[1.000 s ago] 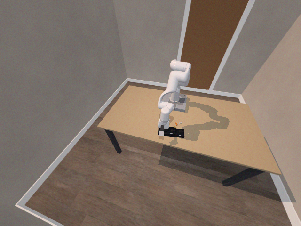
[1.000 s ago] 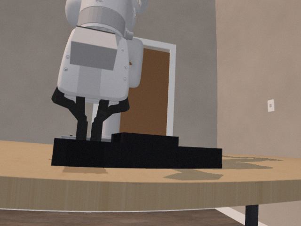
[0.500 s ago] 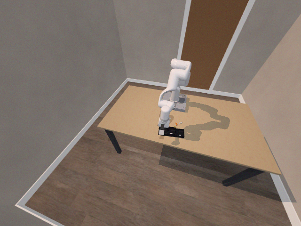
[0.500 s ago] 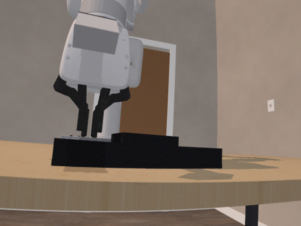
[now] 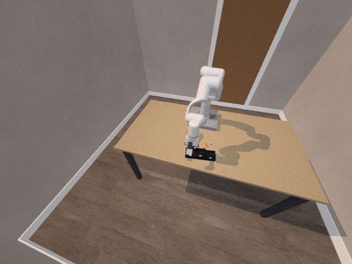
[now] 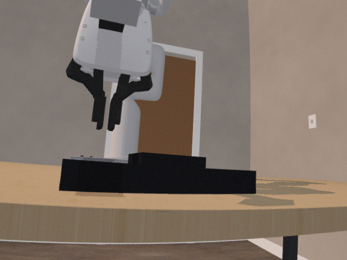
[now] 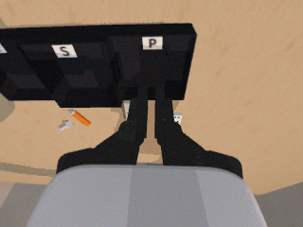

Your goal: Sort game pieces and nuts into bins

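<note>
A row of black bins point(image 7: 97, 63) stands on the table, with labels P point(image 7: 151, 43) and S point(image 7: 63, 50) showing in the wrist view. My gripper point(image 7: 151, 96) hangs above the P bin, well clear of its rim in the exterior view point(image 6: 103, 127). Its fingers are shut with only a thin gap, and I see nothing between them. A small orange piece point(image 7: 80, 118) and a small grey bolt point(image 7: 64, 125) lie on the table beside the bins, toward the robot base. They also show in the top view, the orange piece point(image 5: 206, 144) next to the bolt point(image 5: 211, 142).
Two small pale things point(image 7: 177, 118) lie on the table, partly hidden behind my fingers. The bin row point(image 5: 200, 154) stands near the table's front edge. The robot base point(image 5: 210, 120) is behind it.
</note>
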`<state>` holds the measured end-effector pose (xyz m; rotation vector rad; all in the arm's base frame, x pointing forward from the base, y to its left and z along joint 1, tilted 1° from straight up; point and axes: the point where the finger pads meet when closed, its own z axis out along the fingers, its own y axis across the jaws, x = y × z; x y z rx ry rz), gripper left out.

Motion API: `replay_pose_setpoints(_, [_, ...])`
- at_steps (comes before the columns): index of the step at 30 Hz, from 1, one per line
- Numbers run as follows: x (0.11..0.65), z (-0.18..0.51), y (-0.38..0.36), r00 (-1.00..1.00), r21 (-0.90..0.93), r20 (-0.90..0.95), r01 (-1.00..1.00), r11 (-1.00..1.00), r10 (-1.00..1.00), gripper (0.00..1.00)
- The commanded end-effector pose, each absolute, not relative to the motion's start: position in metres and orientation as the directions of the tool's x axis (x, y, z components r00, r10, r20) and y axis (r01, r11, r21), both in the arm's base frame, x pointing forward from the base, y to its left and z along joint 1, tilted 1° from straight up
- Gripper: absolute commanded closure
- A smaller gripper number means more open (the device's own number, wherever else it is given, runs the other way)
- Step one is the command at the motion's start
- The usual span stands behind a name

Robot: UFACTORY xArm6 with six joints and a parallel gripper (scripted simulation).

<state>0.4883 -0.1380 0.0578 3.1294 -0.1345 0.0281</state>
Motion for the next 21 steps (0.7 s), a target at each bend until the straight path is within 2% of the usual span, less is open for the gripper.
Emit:
replay_pose_setpoints(1, [0.489,0.061,-0.133,0.996,0.009,0.021,-0.086,-0.996,-0.086,0.93])
replay_pose_setpoints(21, [0.485,0.06,-0.053,0.996,0.008,0.021,-0.086,-0.996,-0.086,0.93])
